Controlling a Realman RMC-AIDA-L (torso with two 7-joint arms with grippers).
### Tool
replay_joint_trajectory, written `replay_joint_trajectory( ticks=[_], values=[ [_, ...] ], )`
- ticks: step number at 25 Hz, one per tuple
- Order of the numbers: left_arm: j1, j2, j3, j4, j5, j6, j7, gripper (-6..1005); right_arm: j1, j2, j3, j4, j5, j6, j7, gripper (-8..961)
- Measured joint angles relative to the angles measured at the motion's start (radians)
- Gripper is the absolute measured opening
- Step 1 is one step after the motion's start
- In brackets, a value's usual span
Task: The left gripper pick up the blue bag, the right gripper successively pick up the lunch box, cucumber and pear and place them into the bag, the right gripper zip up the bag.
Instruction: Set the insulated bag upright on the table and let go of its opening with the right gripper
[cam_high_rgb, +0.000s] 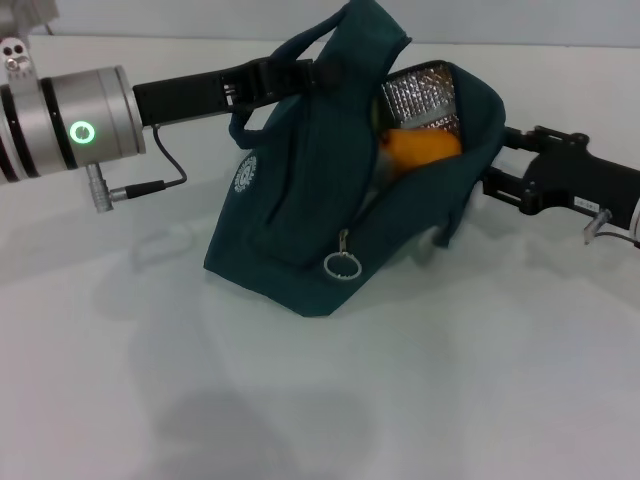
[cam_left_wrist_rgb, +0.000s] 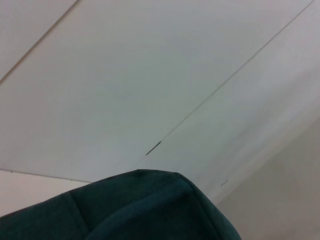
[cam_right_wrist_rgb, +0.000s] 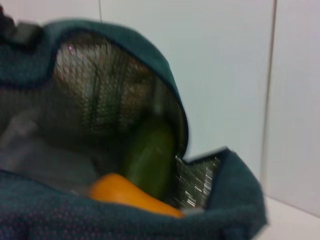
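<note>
We see the left gripper (cam_high_rgb: 275, 75) clamped on the fabric of the blue bag (cam_high_rgb: 300, 220), tilted open on the table (cam_high_rgb: 450, 400), while the right gripper (cam_high_rgb: 505, 160) sits at its rim, fingers seemingly hidden, and only the right wrist view shows the cucumber (cam_right_wrist_rgb: 150, 157) beside the pear (cam_right_wrist_rgb: 127, 195) inside.

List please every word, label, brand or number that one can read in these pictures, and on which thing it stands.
No text can be read in any of the views.
Blue bag: a round white logo is printed on its side; any lettering in it is too small to read.
Left arm: a glowing green ring, an indicator light only, not a word.
</note>
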Motion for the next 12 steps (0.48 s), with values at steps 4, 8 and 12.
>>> replay_joint_trajectory(
  ticks=[4, 8, 12],
  values=[
    [0.012, 0.000, -0.005, 0.000, -0.001, 0.001, 0.000, 65, -0.018, -0.004, -0.019, -0.014, 0.001, -0.114, 0.026, 589],
    [0.015, 0.001, -0.010, 0.000, -0.002, 0.005, 0.003, 64, -0.027, -0.007, -0.021, -0.019, 0.002, -0.088, 0.054, 589],
    [0.016, 0.001, -0.010, 0.000, -0.003, 0.008, 0.008, 65, -0.020, -0.002, -0.025, -0.020, -0.004, -0.017, 0.048, 517]
  ],
)
